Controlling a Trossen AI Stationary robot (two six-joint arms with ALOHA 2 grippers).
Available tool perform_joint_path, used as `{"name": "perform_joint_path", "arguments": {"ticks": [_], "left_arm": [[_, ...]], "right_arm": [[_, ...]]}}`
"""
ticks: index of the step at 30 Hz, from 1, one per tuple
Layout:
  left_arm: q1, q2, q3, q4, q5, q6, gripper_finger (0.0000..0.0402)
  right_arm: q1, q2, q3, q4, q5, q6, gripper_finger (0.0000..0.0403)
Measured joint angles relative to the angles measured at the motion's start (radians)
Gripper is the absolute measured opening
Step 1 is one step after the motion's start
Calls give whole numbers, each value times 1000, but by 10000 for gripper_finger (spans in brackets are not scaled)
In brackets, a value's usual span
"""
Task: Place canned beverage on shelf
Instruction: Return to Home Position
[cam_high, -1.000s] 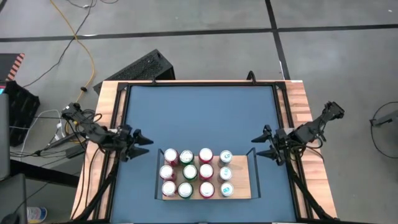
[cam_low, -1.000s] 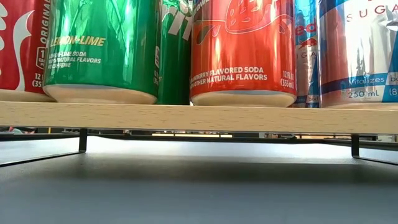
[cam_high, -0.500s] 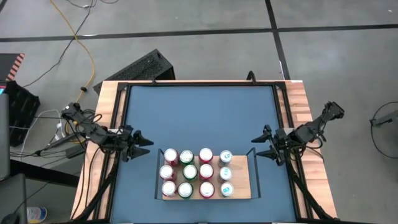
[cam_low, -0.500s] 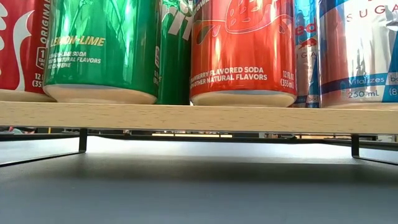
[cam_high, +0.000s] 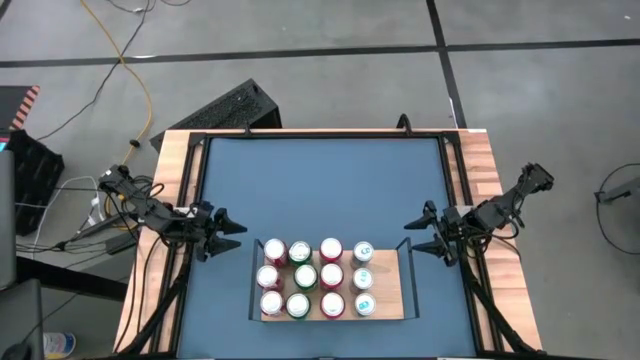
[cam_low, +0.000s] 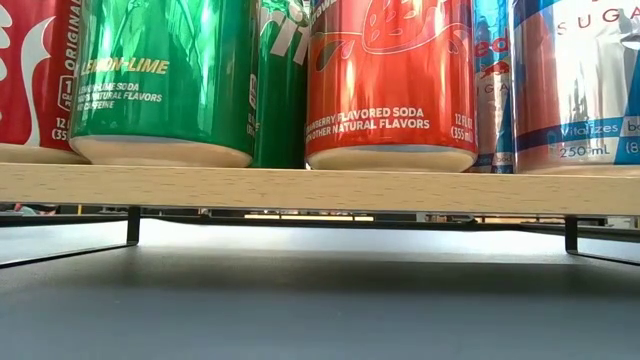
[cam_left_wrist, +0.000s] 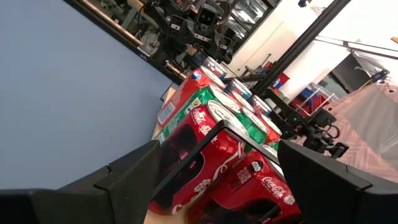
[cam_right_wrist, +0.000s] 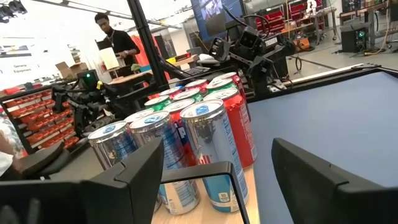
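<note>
Standing in four columns of three, twelve cans (cam_high: 305, 276) crowd the shelf (cam_high: 388, 292), which sits at the counter's (cam_high: 320, 180) 6 o'clock. No can shows elsewhere on the counter, so the stocking looks finished. The left hand (cam_high: 232, 230) hovers at the shelf's 10 o'clock and the right hand (cam_high: 414, 235) at its 2 o'clock, both spread wide and empty. Only parking the arms seems left.

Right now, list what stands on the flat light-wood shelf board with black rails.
Twelve upright cans, four columns of three: red cola cans, green lemon-lime cans, orange-red strawberry-soda cans, blue-and-silver cans. They hide the board beneath them.
</note>
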Motion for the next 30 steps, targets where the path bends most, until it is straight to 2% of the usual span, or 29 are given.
{"name": "perform_joint_path", "arguments": {"ticks": [30], "left_arm": [[0, 0, 0, 0, 1, 0, 311]], "right_arm": [[0, 0, -1, 0, 0, 0, 284]]}}
